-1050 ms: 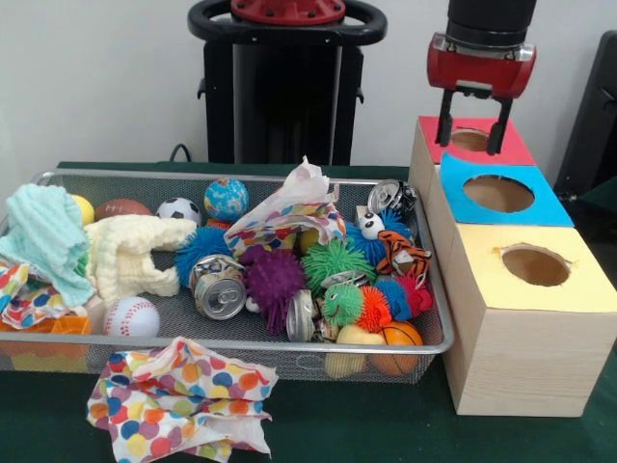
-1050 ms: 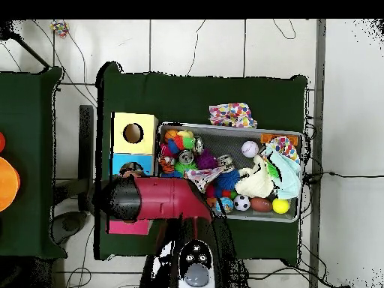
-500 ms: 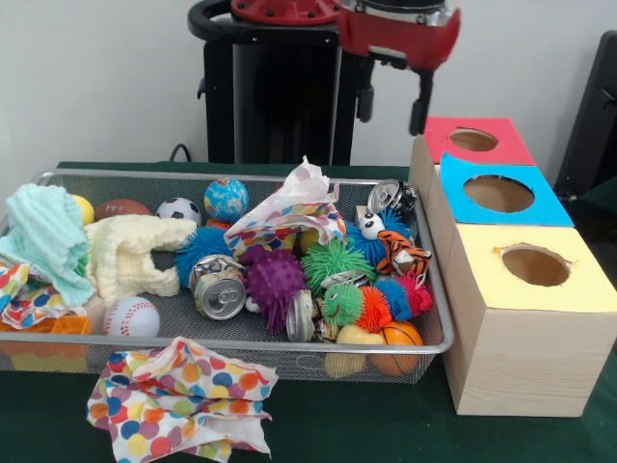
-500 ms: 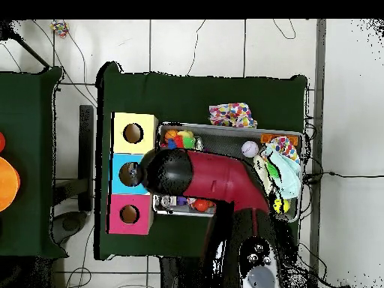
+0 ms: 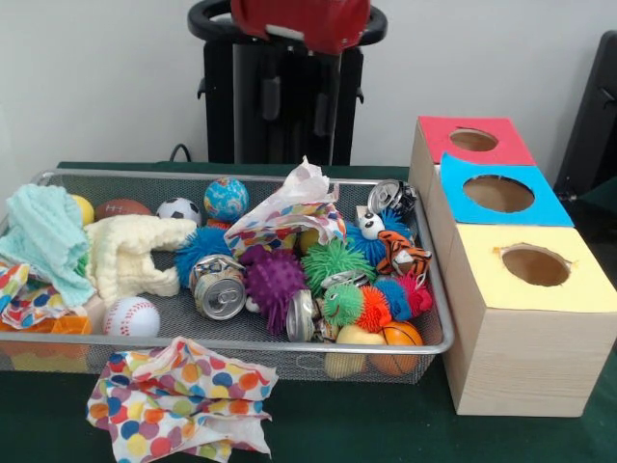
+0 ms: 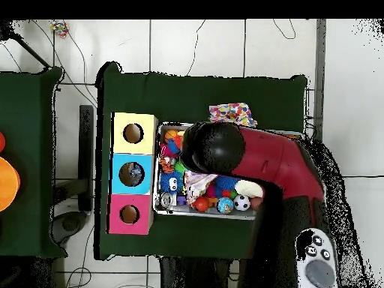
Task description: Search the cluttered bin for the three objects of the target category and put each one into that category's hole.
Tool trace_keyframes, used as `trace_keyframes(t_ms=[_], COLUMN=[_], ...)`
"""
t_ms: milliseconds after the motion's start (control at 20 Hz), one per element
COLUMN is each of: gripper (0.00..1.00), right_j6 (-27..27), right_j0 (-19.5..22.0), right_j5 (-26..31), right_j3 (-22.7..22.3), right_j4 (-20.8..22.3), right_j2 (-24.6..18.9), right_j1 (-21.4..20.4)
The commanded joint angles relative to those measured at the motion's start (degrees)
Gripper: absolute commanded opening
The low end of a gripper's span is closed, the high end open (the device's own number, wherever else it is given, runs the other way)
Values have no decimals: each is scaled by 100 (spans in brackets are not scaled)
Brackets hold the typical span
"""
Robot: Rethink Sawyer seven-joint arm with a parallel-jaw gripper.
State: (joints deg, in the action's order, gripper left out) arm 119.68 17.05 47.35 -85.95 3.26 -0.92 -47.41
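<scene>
Gripper [image 5: 297, 101] high above the mesh bin [image 5: 439, 318].
Jaws parted, holding nothing. Three holed boxes beside the bin: red [image 5: 492, 145], blue [image 5: 540, 198], yellow [image 5: 578, 285]. Nearest can [image 5: 221, 294] lies sideways, mouth frontward.

Even, bright indoor light; soft shadows, no glare; pincer [image 5: 297, 101] motion-blurred.

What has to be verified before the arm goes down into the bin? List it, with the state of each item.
1. End effector empty: ok, fingers apart, nothing between them.
2. Arm over the bin: ok, the overhead view shows it above the bin's middle.
3. Red hole, blue hole and yellow hole unblocked: ok.
4. An exposed pick: ok, the crushed can lies uncovered on the mesh.
5. What the patterned cloth hides: cannot tell.
6. Target category: cannot tell.
</scene>
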Motion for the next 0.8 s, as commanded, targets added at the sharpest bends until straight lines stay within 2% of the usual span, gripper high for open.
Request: trace_keyframes(t_ms=[50,350,800], gripper=[100,100,100], right_j6=[-1360,-1241,-922], right_j0=[419,508,462], right_j5=[595,776,583], right_j3=[468,904,1293], right_j4=[436,802,958], right_j2=[-675,-649,-741], right_j1=[485,718,1289])
